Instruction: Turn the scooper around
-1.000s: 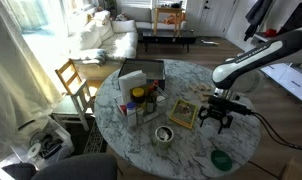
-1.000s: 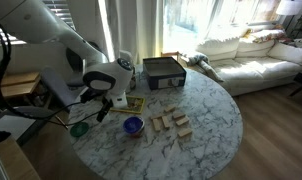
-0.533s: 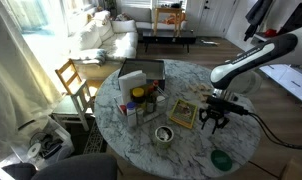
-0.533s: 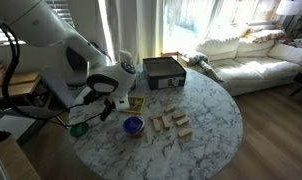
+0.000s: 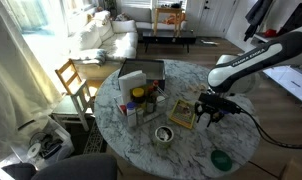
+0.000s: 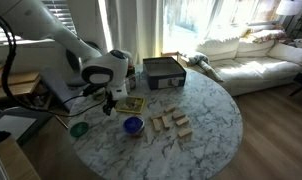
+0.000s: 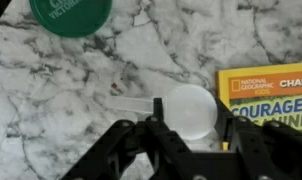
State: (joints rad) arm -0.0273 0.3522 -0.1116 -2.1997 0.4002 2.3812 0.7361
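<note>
pincer (image 7: 189, 130) partly closed, jaws astride the scooper (image 7: 187, 106) on the worktop (image 7: 51, 90); its handle points to 9 o'clock, book (image 7: 266, 95) at 3 o'clock. judged: most likely gripping the bowl to rotate it.

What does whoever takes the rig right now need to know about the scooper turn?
Gripper: partly closed, most likely holding the scooper. The wrist view shows the scooper between the jaws; contact is most likely.
Scooper: lies on the marble table, bowl next to the yellow book, handle pointing away from the book. The green lid sits apart from it.
Done: approach; the scooper is most likely grasped.
Left: turn it around, set it down, release.
</note>
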